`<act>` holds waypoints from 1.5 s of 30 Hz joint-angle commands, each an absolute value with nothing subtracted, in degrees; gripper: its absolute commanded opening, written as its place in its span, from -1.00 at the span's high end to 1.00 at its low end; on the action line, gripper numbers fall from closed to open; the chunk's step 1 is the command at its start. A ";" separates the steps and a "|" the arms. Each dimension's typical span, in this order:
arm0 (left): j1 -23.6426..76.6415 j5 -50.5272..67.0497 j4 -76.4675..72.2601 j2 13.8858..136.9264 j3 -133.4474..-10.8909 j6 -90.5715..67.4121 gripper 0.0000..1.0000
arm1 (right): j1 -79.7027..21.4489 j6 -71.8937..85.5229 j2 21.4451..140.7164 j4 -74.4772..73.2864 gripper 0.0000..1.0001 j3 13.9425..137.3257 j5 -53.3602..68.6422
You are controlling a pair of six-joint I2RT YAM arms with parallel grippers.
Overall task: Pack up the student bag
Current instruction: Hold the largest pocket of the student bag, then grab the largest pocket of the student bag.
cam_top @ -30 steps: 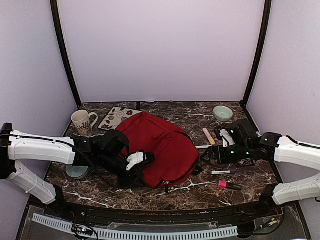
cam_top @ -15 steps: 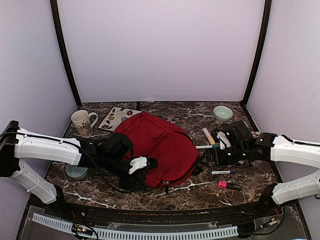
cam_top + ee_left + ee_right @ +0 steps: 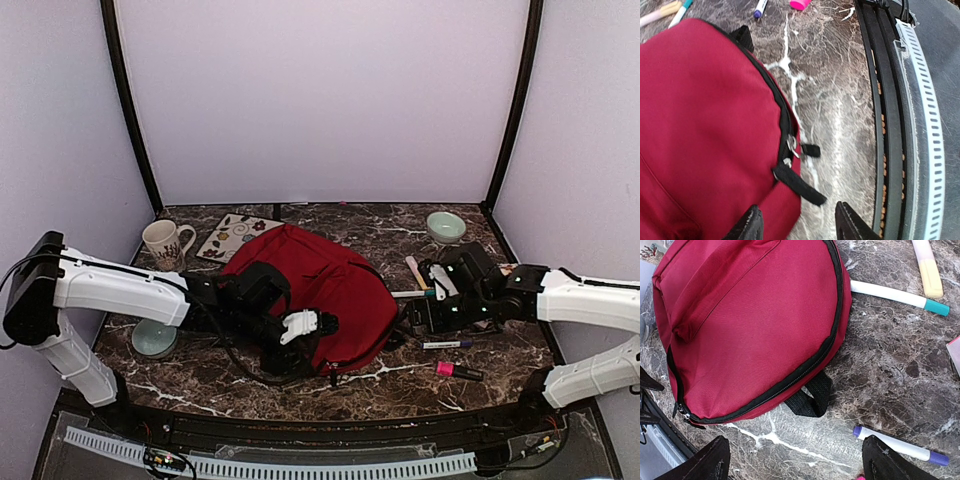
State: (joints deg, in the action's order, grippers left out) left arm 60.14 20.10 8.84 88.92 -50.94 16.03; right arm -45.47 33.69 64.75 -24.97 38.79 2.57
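Observation:
The student bag [image 3: 312,282] is a dark-red backpack lying flat mid-table, its zip closed. My left gripper [image 3: 318,326] hovers over the bag's near edge. In the left wrist view the gripper [image 3: 801,226] is open and empty, its jaws straddling the bag's edge [image 3: 705,130] just short of the black zip pulls [image 3: 796,181]. My right gripper [image 3: 414,318] is at the bag's right side. In the right wrist view the gripper [image 3: 800,464] is open and empty above bare table, near the bag's black carry loop [image 3: 810,396].
To the right of the bag lie a teal-tipped marker [image 3: 900,295], a yellow highlighter [image 3: 927,267], a purple-capped marker [image 3: 447,344] and a pink highlighter [image 3: 457,371]. A mug [image 3: 167,243], a floral notebook [image 3: 237,235], a pale dish [image 3: 153,338] and a green bowl [image 3: 445,225] also stand around it.
My left gripper has moved right along the bag's near edge toward the zip pulls. My right gripper has barely moved.

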 commanded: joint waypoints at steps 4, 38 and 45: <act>59.40 21.72 18.38 95.40 -58.51 29.47 -0.01 | -46.84 32.62 65.32 -26.08 -0.85 41.58 0.94; 58.36 8.23 -7.65 91.20 -56.04 3.09 1.00 | -47.38 31.23 52.82 -16.73 -0.82 35.21 -2.28; 58.36 6.75 -9.65 95.79 -62.02 -3.66 1.00 | -47.38 28.85 47.38 -3.86 -0.82 27.51 -0.70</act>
State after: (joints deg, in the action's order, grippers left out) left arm 58.37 8.67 -4.89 93.93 -57.89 2.52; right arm -46.89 31.24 48.36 -13.61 29.95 -1.30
